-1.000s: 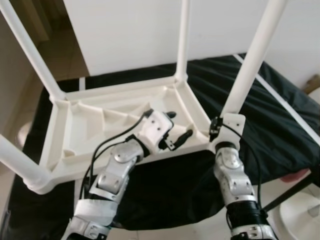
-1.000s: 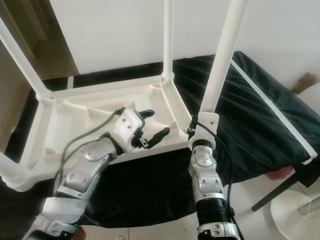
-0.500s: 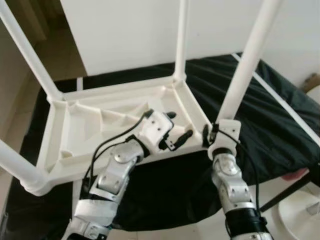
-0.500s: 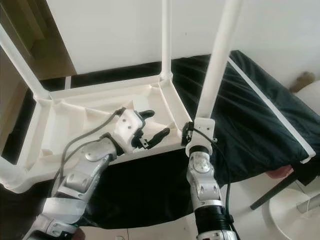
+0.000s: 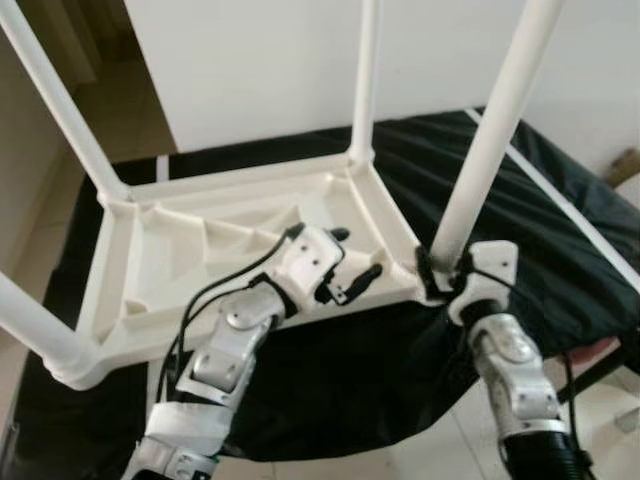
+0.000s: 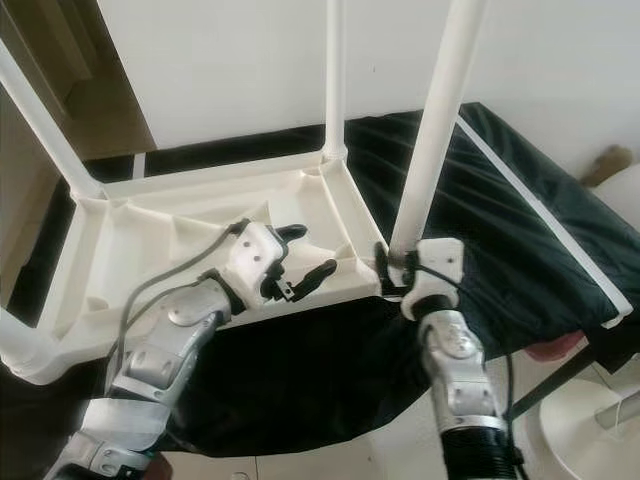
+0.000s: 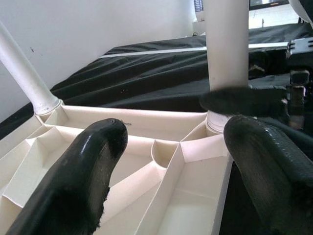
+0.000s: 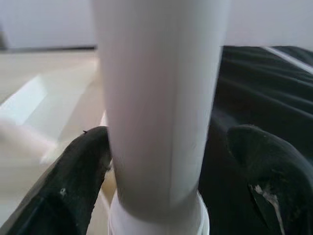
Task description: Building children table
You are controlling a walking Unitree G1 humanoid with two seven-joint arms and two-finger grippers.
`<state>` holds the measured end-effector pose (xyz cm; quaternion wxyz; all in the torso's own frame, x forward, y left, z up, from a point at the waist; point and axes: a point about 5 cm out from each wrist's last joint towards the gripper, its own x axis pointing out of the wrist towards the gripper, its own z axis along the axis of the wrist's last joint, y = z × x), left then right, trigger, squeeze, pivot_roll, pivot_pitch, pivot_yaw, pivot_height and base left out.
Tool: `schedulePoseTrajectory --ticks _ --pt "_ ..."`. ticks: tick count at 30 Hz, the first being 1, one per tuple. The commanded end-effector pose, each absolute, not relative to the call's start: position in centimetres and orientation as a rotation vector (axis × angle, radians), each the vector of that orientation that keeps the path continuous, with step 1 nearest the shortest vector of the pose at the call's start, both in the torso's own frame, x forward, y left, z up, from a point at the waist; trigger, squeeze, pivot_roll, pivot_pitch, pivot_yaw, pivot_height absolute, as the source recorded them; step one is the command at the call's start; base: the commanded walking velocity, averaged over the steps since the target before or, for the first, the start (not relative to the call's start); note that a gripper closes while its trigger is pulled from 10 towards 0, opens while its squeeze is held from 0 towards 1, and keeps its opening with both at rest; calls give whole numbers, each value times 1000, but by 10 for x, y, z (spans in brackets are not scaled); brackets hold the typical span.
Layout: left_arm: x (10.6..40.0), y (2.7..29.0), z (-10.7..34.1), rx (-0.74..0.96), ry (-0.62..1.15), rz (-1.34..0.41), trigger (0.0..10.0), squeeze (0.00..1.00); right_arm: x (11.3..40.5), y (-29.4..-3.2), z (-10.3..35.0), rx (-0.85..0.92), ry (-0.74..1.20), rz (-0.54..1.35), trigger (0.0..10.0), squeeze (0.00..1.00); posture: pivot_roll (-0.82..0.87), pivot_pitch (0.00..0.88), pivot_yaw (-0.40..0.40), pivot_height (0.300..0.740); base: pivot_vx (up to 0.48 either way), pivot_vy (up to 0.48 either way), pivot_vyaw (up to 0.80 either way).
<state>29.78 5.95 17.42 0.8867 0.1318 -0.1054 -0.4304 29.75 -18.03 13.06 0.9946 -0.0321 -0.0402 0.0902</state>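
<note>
**Table upside down on black cloth, right gripper around one leg**

Table (image 5: 240, 240): white plastic, flipped underside-up, resting on black cloth (image 5: 560, 230). Four white legs pointing up from the corners. Ribbed compartments visible across the underside.

Right gripper (image 5: 440, 272): sits at base of the near-right leg (image 5: 490, 140), right where that leg enters its corner socket. Fingers (image 8: 73, 191) spread to either side of the leg, one on each flank. Left finger in the right wrist view looks to touch the leg; other finger stands off with a gap showing. So straddling the leg, not clamped tight. Contact on the far side: cannot tell for sure.

Left gripper (image 5: 352, 262): hovering over the table's underside, just left of the right gripper, near the same corner. Fingers (image 7: 83, 181) apart, nothing between them. Seen from the left wrist view: rib cells straight ahead, near-right leg base beyond, right gripper's black finger crossing in front of that leg.

Far-right leg (image 5: 364, 80) beyond both grippers, seated in its corner. Far-left leg (image 5: 60, 105) and near-left leg (image 5: 35, 335) well to the left of the left gripper, both angled outward in view.

White wall (image 5: 260, 60) behind the table. Tiled floor (image 5: 430, 450) below the cloth edge, near the right arm.
</note>
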Motion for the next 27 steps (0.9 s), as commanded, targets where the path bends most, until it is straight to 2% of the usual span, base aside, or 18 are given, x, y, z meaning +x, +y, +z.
schedulePoseTrajectory --ticks 1,3,10,13,15,16,18,19,20,21,27 --pt "298 58 175 281 -219 -906 10000 0 300 -175 128 -99 -65 244 10000 0 -31 0 47 740 0 0 0" --pt "299 57 175 283 -222 -907 10000 0 310 -176 126 -133 -41 328 10000 0 -33 0 50 740 0 0 0" --pt "300 56 176 283 -226 -907 10000 0 321 -174 129 -149 -30 430 10000 0 -35 0 53 740 0 0 0" --pt "302 56 177 285 -229 -904 10000 0 333 -165 137 -161 -40 487 10000 0 -33 0 44 740 0 0 0" --pt "303 54 179 281 -238 -893 10000 0 342 -150 141 -183 -47 552 10000 0 -22 0 30 740 0 0 0" --pt "303 54 180 279 -242 -888 10000 0 343 -146 140 -190 -41 570 4353 0 -15 0 24 740 0 0 0" --pt "303 54 180 279 -242 -888 10000 0 343 -146 140 -190 -41 570 4353 0 -15 0 24 740 0 0 0" --pt "303 54 180 277 -244 -884 10000 0 342 -144 139 -194 -36 579 902 0 -15 0 24 740 0 0 0" --pt "303 54 180 277 -244 -884 10000 0 342 -144 139 -194 -36 579 902 0 -15 0 24 740 0 0 0" --pt "302 55 180 275 -243 -878 10000 0 341 -147 135 -194 -28 579 0 0 -10 0 19 740 0 0 0" --pt "301 57 178 273 -236 -871 10000 0 335 -163 126 -169 -4 536 0 0 -16 0 25 740 0 0 0"
